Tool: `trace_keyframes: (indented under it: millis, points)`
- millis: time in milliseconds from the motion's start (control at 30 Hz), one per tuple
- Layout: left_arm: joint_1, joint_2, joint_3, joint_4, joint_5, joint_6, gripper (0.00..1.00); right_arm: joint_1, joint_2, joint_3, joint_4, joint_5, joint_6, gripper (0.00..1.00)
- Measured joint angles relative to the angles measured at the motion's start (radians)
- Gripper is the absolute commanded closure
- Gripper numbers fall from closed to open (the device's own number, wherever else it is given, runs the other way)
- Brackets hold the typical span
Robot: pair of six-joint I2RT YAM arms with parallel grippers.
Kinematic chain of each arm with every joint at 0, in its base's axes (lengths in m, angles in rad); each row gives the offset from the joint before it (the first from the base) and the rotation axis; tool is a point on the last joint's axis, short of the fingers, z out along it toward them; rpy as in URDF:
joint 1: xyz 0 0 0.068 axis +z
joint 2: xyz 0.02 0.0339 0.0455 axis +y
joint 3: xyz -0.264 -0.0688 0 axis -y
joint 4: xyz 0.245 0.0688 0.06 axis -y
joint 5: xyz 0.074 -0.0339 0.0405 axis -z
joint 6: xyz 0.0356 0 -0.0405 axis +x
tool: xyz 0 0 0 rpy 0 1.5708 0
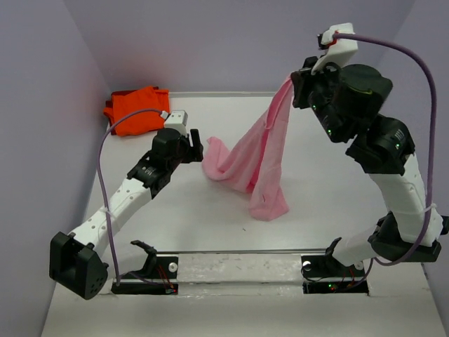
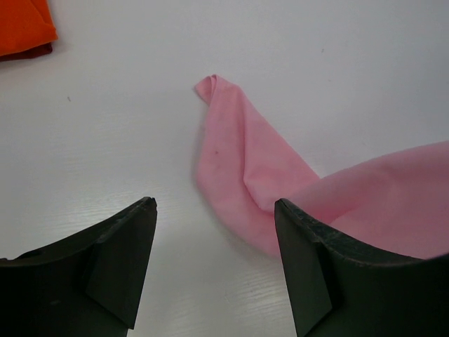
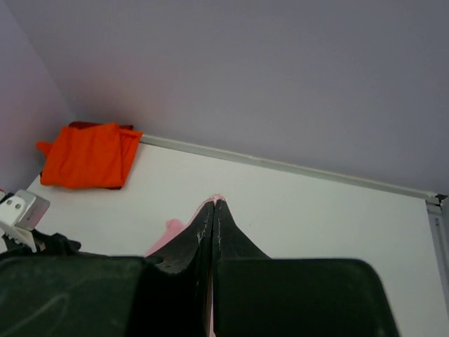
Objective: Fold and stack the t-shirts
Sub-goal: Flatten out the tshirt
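The pink t-shirt (image 1: pixel 263 151) hangs from the right claw (image 1: pixel 297 79), which is pinched tight on its top edge high over the table (image 1: pixel 337 210); its lower folds trail on the table's middle. The left claw (image 2: pixel 214 203) stands wide, low beside that trailing cloth. The orange t-shirt (image 1: pixel 137 111) lies folded in the far left corner.

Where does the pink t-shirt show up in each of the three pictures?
Top external: the pink t-shirt drapes from upper right down to the centre.
Left wrist: centre and lower right.
Right wrist: a small bit, lower left of centre.
Shared landmark: the orange t-shirt, on the left in every view.
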Motion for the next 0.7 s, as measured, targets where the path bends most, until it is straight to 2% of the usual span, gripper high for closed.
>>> trace_keyframes:
  millis: [100, 200, 333, 433, 567, 700]
  points:
    - [0.000, -0.024, 0.002, 0.003, 0.011, -0.010, 0.23, 0.000, -0.036, 0.043, -0.003, 0.059, -0.038, 1.00]
    - [0.000, -0.024, 0.016, 0.007, 0.014, -0.011, 0.23, 0.000, -0.122, -0.008, 0.005, 0.133, -0.061, 1.00]
    - [0.000, -0.019, 0.036, 0.007, 0.012, -0.004, 0.23, 0.000, -0.291, -0.270, 0.015, 0.198, -0.031, 1.00]
    - [0.000, -0.016, 0.040, 0.011, -0.006, 0.011, 0.23, 0.000, -0.341, -0.464, 0.015, 0.207, 0.023, 1.00]
    - [0.000, -0.016, 0.035, 0.016, -0.043, 0.029, 0.23, 0.000, -0.267, -0.609, 0.016, 0.163, 0.083, 1.00]
    - [0.000, -0.016, 0.003, 0.028, -0.088, 0.039, 0.23, 0.000, -0.069, -0.638, 0.026, 0.058, 0.125, 1.00]
